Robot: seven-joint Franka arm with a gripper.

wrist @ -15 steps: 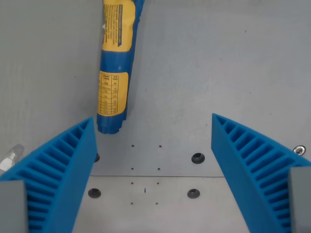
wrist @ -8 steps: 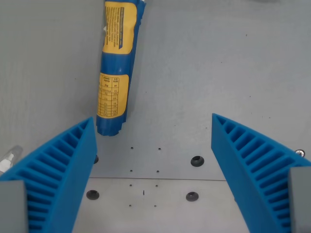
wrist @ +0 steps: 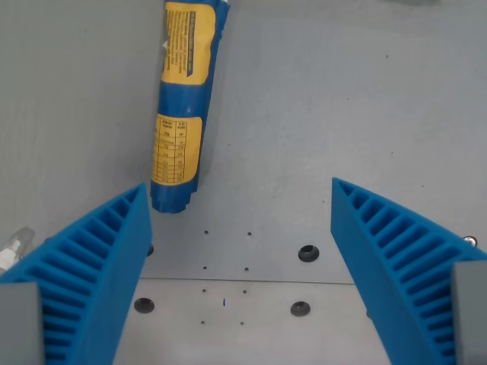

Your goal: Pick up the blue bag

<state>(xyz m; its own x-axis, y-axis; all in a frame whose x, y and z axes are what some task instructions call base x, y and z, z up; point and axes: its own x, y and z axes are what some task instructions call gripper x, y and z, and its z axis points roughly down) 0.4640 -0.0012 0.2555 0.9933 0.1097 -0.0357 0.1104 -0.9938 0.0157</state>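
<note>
The blue bag is a long, rolled blue package with yellow printed labels. It lies on the grey table, running from the top edge down to just above the left finger's tip. My gripper is open, and its two ribbed blue fingers rise from the bottom corners. Nothing is between them. The bag's lower end sits just beyond and slightly to the wrist view's left of the gap's middle, apart from both fingers.
A grey metal plate with small holes and dark bolt heads lies below the gripper. A small shiny fitting shows at the wrist view's right edge.
The whole scene has shifted slightly, so the camera moved a little. The bag and the open fingers keep the same relation.
</note>
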